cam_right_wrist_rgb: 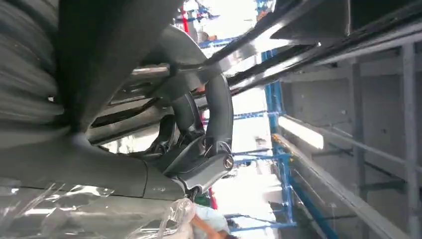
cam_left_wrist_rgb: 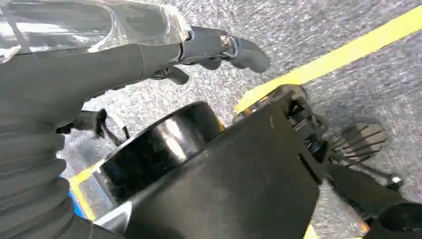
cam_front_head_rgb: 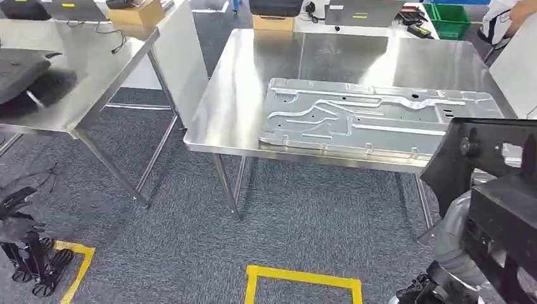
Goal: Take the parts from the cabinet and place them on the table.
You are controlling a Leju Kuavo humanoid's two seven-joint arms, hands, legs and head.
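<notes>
The right robot hand (cam_right_wrist_rgb: 199, 149) curls its fingers around a black part (cam_front_head_rgb: 487, 164) at the bench (cam_front_head_rgb: 240, 107) edge. The left robot hand (cam_left_wrist_rgb: 219, 50) hangs empty, fingers apart. A pressed silver metal panel (cam_front_head_rgb: 354, 117) lies flat on the bench.

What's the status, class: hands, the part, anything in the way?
Right hand holds black part, not yet over table. Left hand hangs near floor, holding nothing. Stamped metal panel already occupies the table's near side.

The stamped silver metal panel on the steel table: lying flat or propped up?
Lying flat. In the head view the stamped silver metal panel rests on the steel table, near the front edge, with nothing under it.
</notes>
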